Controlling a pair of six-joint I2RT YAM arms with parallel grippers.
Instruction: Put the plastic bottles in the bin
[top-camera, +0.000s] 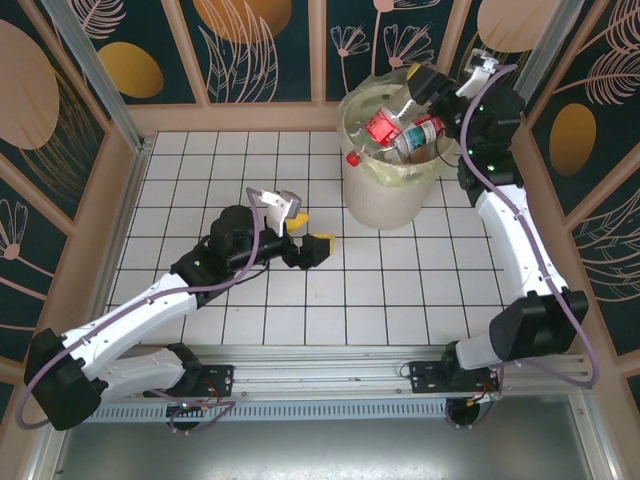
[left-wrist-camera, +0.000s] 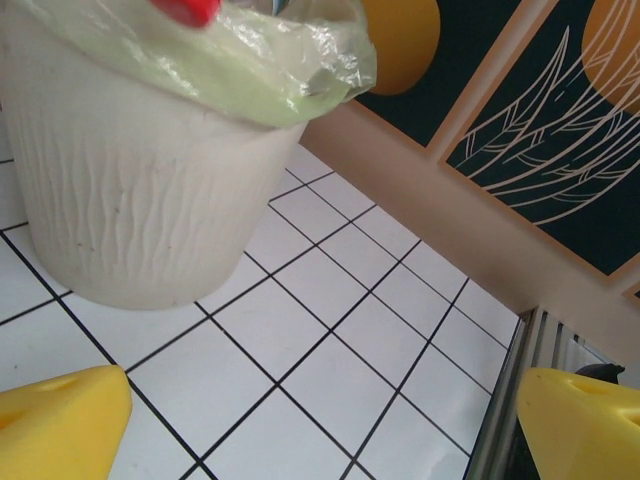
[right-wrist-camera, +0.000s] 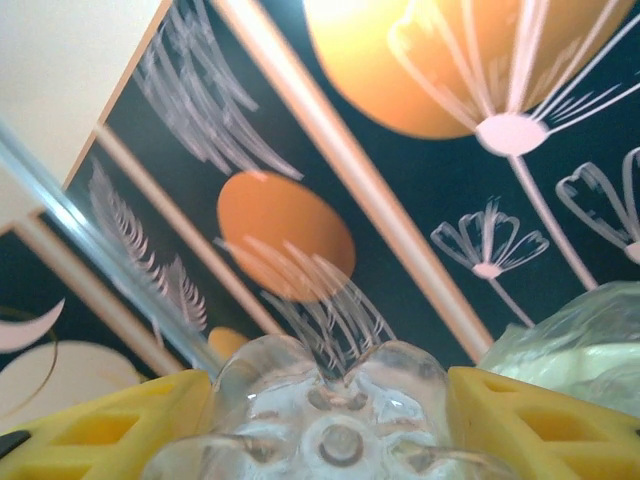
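On my overhead feed the bin (top-camera: 392, 190) stands on the white tiled table (top-camera: 250, 300) toward the far right, and the plastic bottles (top-camera: 405, 135) lie heaped inside it, red labels showing. The right gripper (top-camera: 408, 104) hangs over the bin's far rim, above the heap; from up here I cannot separate what it carries from the pile. The left gripper (top-camera: 308, 232) is held well above the tiles, left of the bin and clear of it, with its yellow fingers spread and nothing between them.

On the left wrist camera the two yellow fingertips (left-wrist-camera: 60, 420) stand far apart at the bottom corners, with only bare tile between them, so that hand is released. The bin's ribbed wall rises at upper left, a clear bag (left-wrist-camera: 260, 60) is folded over its rim, and a red cap (left-wrist-camera: 190, 10) peeks above the edge.

On the right wrist camera the yellow fingers (right-wrist-camera: 100, 425) press on either side of a clear bottle (right-wrist-camera: 330, 420) whose lobed base faces the lens — this hand is clenched on it. Crinkled bag plastic shows at lower right, with the patterned wall panel (right-wrist-camera: 300, 240) behind.
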